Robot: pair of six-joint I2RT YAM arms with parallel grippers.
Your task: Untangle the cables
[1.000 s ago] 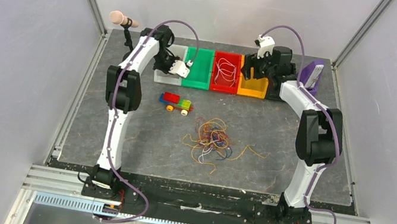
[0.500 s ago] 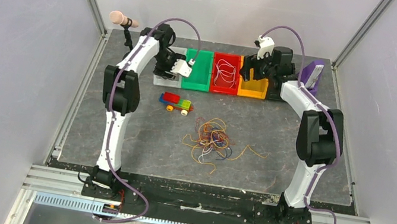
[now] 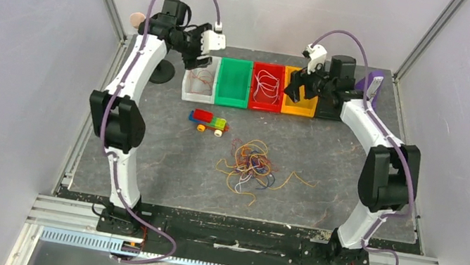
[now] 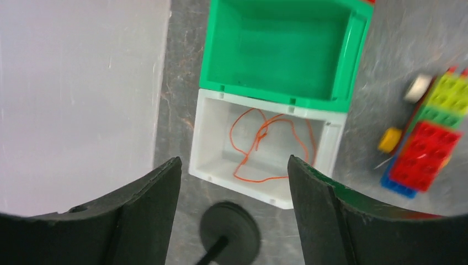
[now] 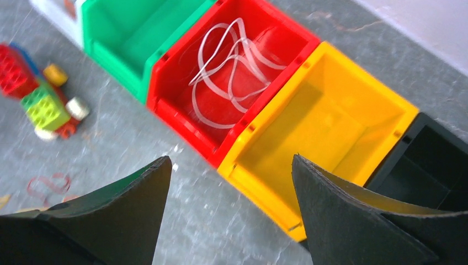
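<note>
Cables lie knotted in a heap at mid-desk, with one orange strand already in the white bin and a white strand in the red bin. I'd worry that a pinch into the heap catches several strands and drags the clump into the toy block car at its 10 o'clock. Both arms reach to the 12 o'clock edge, left tool above the white bin, right tool above the yellow bin, each spread wide and empty.

Loose multicoloured cables lie tangled mid-table. One orange cable lies in the white bin. White cables lie looped in the red bin.
</note>
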